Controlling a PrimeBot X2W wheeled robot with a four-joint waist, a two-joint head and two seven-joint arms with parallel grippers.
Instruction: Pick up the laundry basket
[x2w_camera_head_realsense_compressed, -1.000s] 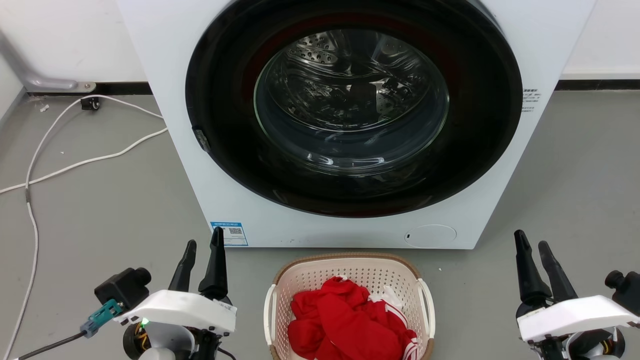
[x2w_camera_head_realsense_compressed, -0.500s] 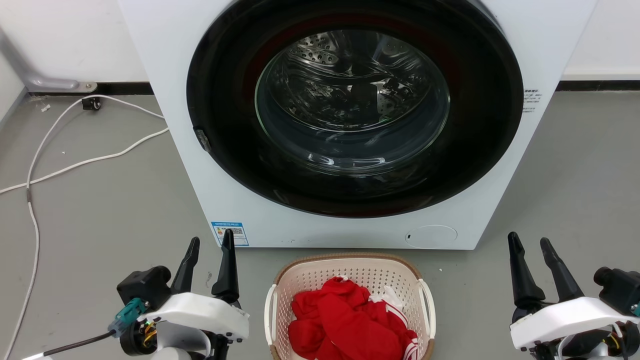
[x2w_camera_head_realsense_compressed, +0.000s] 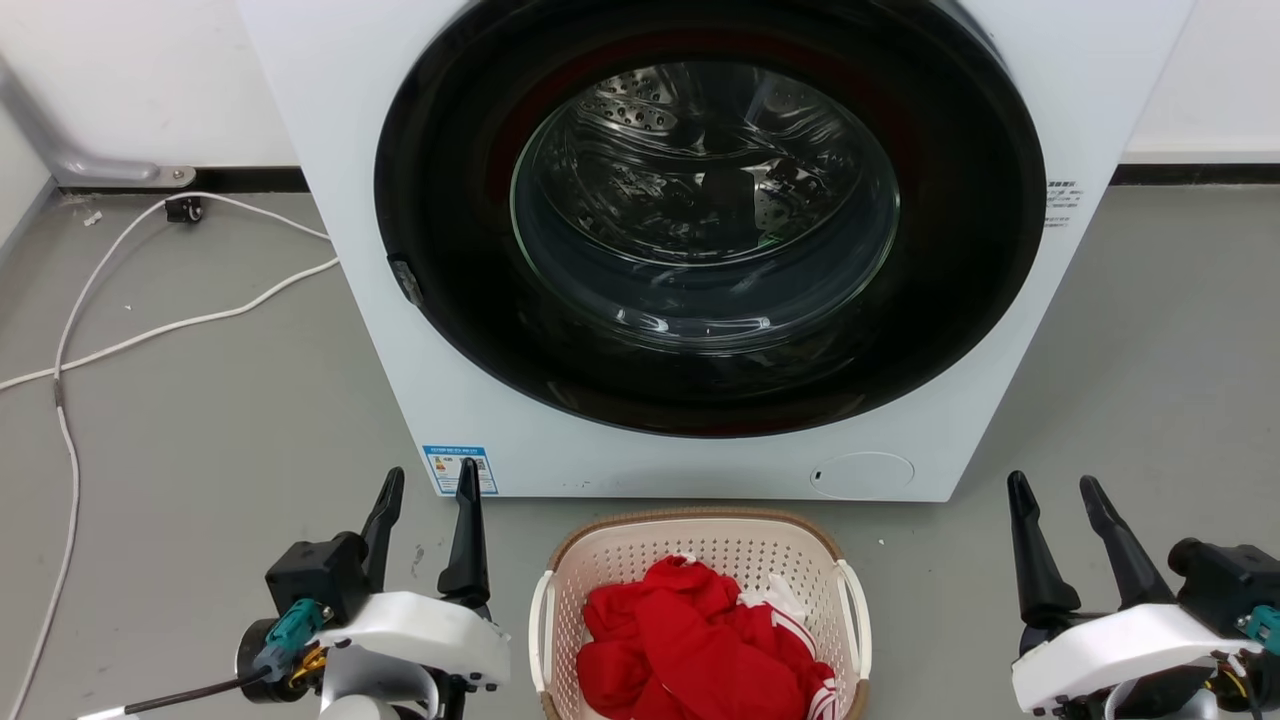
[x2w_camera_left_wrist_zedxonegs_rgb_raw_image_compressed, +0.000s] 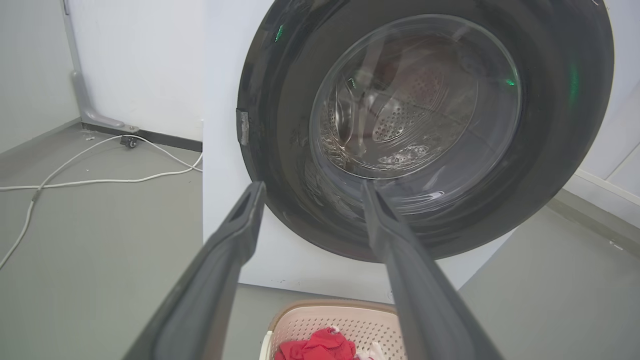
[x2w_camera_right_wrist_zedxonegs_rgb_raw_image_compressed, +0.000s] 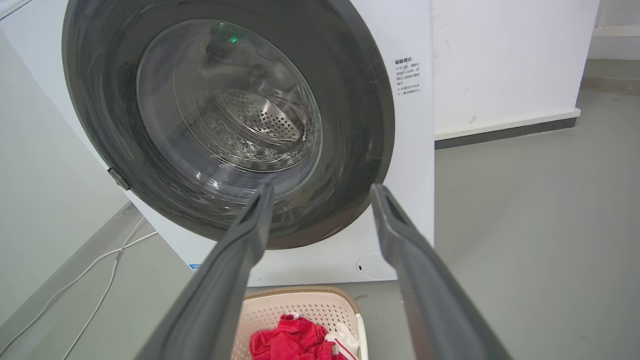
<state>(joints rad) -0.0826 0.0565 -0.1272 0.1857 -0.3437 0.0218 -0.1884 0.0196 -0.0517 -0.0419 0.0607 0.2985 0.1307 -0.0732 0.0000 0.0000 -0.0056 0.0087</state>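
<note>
You will find the laundry basket (x2w_camera_head_realsense_compressed: 640, 565) on the floor (x2w_camera_head_realsense_compressed: 200, 430) directly in front of the washer (x2w_camera_head_realsense_compressed: 500, 440), holding red clothing (x2w_camera_head_realsense_compressed: 690, 640). The left gripper (x2w_camera_head_realsense_compressed: 432, 468) stands just beside its left side and the right gripper (x2w_camera_head_realsense_compressed: 1052, 478) well off to its right. Both sets of fingers are spread apart and grip nothing.

Cream perforated laundry basket (x2w_camera_head_realsense_compressed: 700, 560), brown rim, upright, near edge cropped, apparently on floor
</note>
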